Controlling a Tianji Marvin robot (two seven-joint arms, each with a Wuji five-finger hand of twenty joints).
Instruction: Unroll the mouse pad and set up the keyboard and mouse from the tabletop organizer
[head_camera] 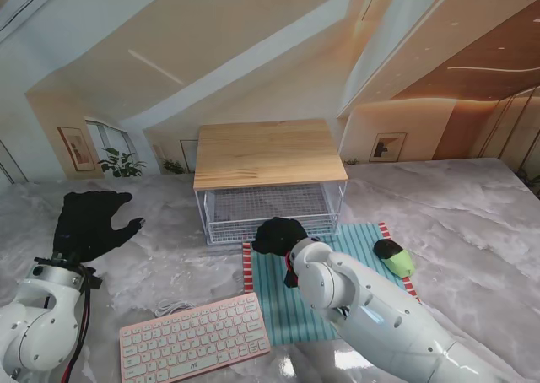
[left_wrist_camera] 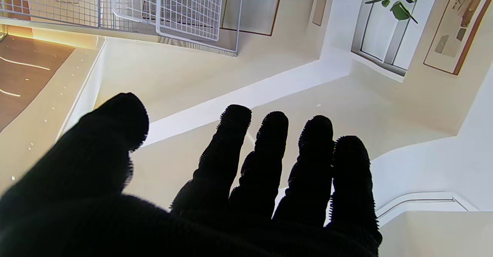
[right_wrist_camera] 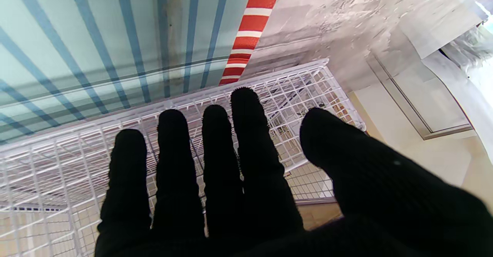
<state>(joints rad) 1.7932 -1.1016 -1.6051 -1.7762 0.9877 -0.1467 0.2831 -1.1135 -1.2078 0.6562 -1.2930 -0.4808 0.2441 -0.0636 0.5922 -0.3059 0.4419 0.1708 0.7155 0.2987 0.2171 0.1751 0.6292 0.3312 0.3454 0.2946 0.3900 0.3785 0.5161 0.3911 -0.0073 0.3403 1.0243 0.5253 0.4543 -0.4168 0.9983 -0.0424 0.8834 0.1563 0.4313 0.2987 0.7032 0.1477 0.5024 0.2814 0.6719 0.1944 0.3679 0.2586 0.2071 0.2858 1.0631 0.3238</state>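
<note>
While the mouse pad (head_camera: 337, 282) lies flat and unrolled on the marble table (head_camera: 472, 223), its red-striped side edges show on both sides, and its far edge runs right along the foot of the wire organizer (head_camera: 270, 210). From the stand's view the right hand (head_camera: 279, 235) hovers over that far edge, just in front of the basket's wire wall. The right wrist view shows it with four fingers (right_wrist_camera: 215, 160) straight and side by side and the thumb spread off to one side, holding nothing; beyond the fingertips are the white mesh (right_wrist_camera: 292, 95) and the striped pad (right_wrist_camera: 96, 37).

On the right part of the pad rests the mouse (head_camera: 393, 256), black and green, close to the right striped edge and apart from the right hand. To the left of the pad, nearer to me, sits the pink keyboard (head_camera: 193, 337), slightly angled, its right end touching or overlapping the pad's left edge; which of the two I cannot tell. A white cable (head_camera: 173, 305) loops on the marble just beyond it.

Over the left side of the table the left hand (head_camera: 91, 223) is spread flat, thumb apart, empty, well clear of the organizer and keyboard. Bare marble stretches wide to the right of the pad and between the left hand and the basket.
</note>
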